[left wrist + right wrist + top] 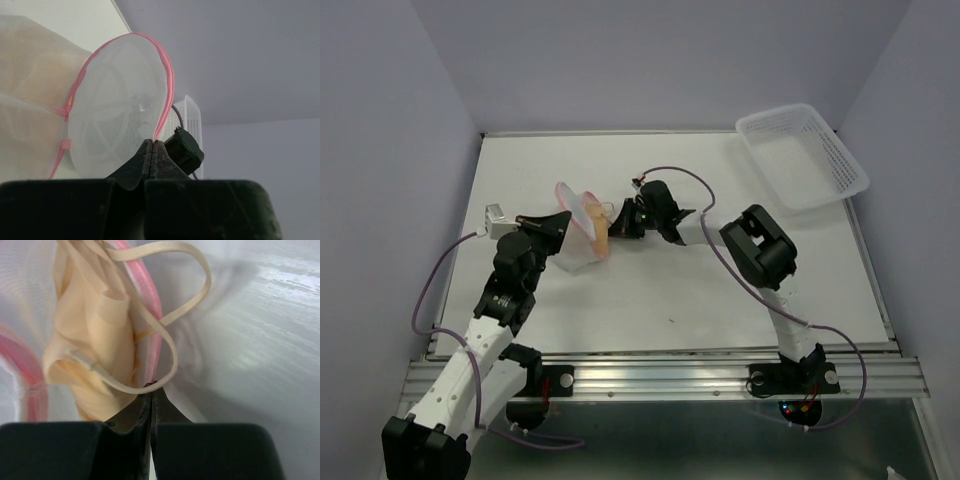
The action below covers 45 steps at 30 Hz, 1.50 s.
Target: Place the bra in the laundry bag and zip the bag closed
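The laundry bag (578, 250) is a white mesh pouch standing mid-table, its round lid with the pink zipper rim (572, 203) swung open. The peach bra (599, 238) sits in the bag's mouth. My left gripper (557, 224) is shut on the lid's pink rim (167, 85); its tips (153, 143) pinch the edge. My right gripper (619, 222) is shut at the bag's pink rim (152, 335), its tips (152, 386) right at the rim. The bra (92, 335) bulges beside it, and a strap loop (192, 300) hangs out across my fingertips.
A white slotted plastic basket (803, 155) stands at the back right corner and shows behind the lid in the left wrist view (192, 120). Bare white table (670, 290) lies in front of the bag. Purple walls close in the back and sides.
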Each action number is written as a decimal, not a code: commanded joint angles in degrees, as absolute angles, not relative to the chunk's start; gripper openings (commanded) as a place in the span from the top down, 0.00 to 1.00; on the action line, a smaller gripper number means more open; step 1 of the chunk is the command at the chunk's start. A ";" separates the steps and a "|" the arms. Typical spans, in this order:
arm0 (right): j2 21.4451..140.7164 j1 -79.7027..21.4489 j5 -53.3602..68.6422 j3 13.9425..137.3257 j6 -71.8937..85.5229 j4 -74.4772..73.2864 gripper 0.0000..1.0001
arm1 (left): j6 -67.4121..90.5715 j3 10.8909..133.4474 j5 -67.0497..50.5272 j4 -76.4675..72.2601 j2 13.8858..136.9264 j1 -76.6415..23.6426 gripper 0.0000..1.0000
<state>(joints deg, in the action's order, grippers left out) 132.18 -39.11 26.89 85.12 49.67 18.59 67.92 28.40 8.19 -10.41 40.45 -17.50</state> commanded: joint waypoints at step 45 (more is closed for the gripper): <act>88.42 -39.73 -12.57 68.91 21.18 -6.42 0.99 | 50.72 38.76 9.77 -7.91 45.61 -17.05 1.00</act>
<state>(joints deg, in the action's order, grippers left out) 89.89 -39.11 -12.10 70.35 20.56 -6.57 54.87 35.53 9.69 -6.81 45.21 -17.19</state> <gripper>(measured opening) 0.015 0.025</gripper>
